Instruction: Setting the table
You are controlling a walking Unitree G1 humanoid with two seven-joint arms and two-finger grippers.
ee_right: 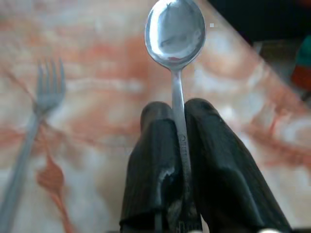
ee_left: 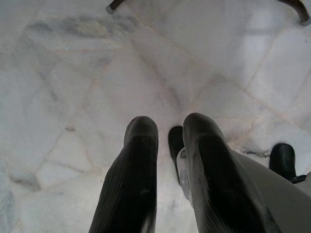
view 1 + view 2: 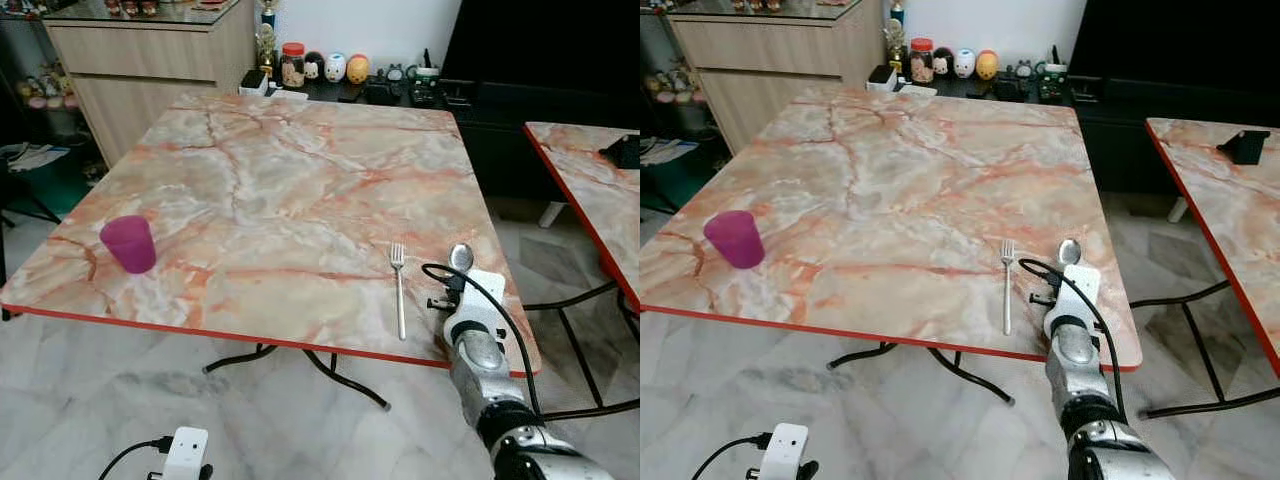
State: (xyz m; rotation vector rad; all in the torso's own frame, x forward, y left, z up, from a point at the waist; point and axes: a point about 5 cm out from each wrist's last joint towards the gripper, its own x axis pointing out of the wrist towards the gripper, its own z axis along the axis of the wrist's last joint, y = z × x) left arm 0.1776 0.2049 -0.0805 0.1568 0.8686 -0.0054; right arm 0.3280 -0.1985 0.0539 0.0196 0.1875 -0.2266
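My right gripper [image 1: 177, 109] is shut on the handle of a silver spoon [image 1: 175, 34], whose bowl points away over the marble table [image 3: 280, 180]. The spoon's bowl [image 3: 460, 257] shows just beyond the white wrist camera, near the table's front right corner. A silver fork [image 3: 399, 290] lies flat on the table just left of the spoon, tines pointing away. A purple cup [image 3: 129, 243] stands upright near the front left edge. My left gripper [image 2: 167, 128] hangs low over the floor, its fingers a little apart with nothing between them.
A second marble table [image 3: 585, 190] stands to the right across a narrow gap. A wooden cabinet [image 3: 140, 60] and a low black shelf with jars and figurines [image 3: 330, 68] line the far wall. Black table legs [image 3: 340, 375] cross the marble floor below.
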